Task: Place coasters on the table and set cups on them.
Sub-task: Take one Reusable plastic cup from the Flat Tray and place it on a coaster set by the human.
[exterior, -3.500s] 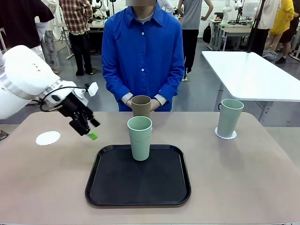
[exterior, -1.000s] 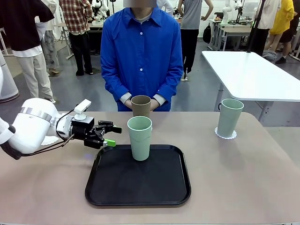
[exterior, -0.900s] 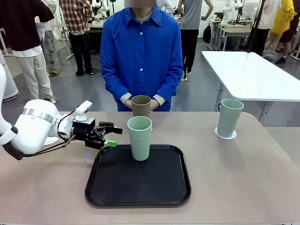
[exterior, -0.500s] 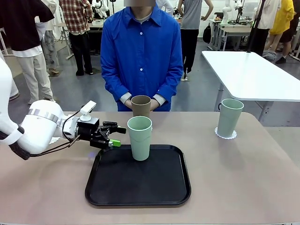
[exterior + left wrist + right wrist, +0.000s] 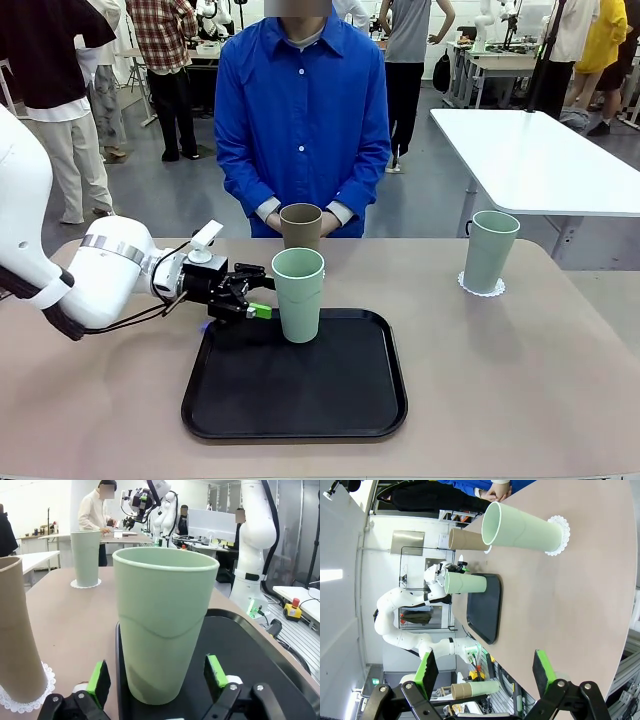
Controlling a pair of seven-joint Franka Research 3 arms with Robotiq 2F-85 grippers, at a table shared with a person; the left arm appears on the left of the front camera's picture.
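Note:
A pale mint cup [image 5: 298,295] stands at the far edge of the black tray [image 5: 295,400]. My left gripper [image 5: 256,297] is open at its left side. In the left wrist view this cup [image 5: 162,630] stands between the green pads [image 5: 98,680], with a gap on each side. A tan cup [image 5: 300,226] rests on a coaster [image 5: 25,700] behind the tray. Another mint cup [image 5: 490,250] sits on a coaster [image 5: 481,288] at the far right of the table [image 5: 500,380]. My right gripper [image 5: 485,672] is open and holds nothing; it hangs off the table's edge, facing that cup [image 5: 520,530].
A person in a blue shirt stands at the far side, hands [image 5: 335,222] together just behind the tan cup. A white table [image 5: 540,150] stands beyond the right corner. The tray's near part and the tabletop right of it are bare.
My left arm has swung down and to the right, from above the table's left side to the mint cup on the tray. The left coaster is now hidden behind the arm. The cups have not moved.

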